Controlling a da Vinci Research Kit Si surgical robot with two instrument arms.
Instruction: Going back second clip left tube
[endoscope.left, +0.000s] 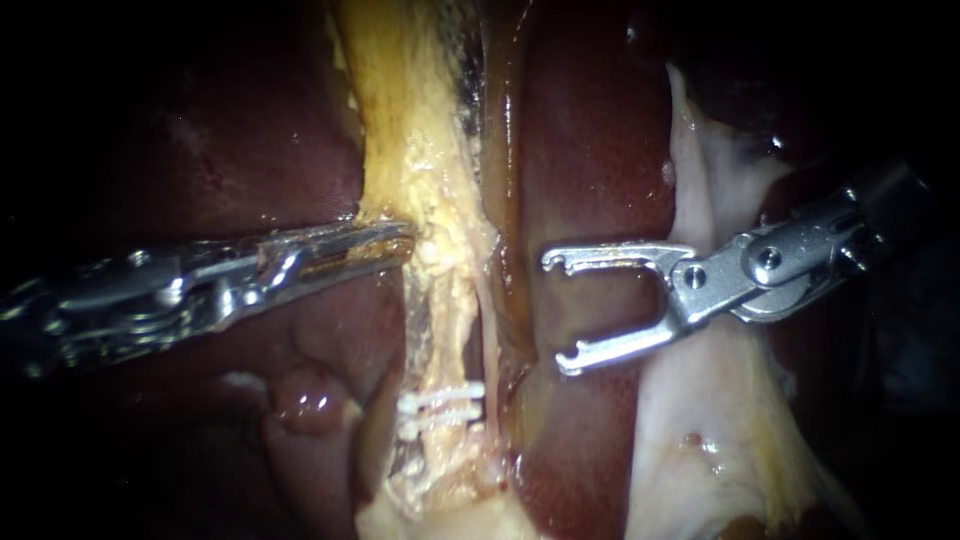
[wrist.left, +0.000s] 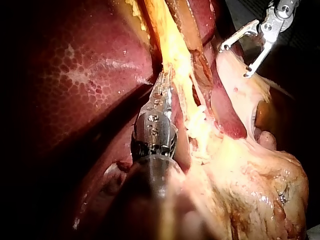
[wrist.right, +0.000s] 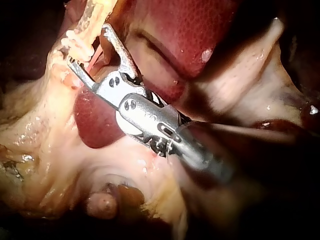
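While left instrument (endoscope.left: 398, 238) grips the tube (endoscope.left: 452, 300), right instrument (endoscope.left: 561, 312) gapes.

Glossy dark red liver (endoscope.left: 590, 150) lies beside pale whitish tissue (endoscope.left: 705, 430).

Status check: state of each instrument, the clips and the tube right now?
Left instrument: shut on tissue.
Right instrument: open, empty, clear of the tube.
Clips: two, closed across the tube.
Tube: clipped, uncut.
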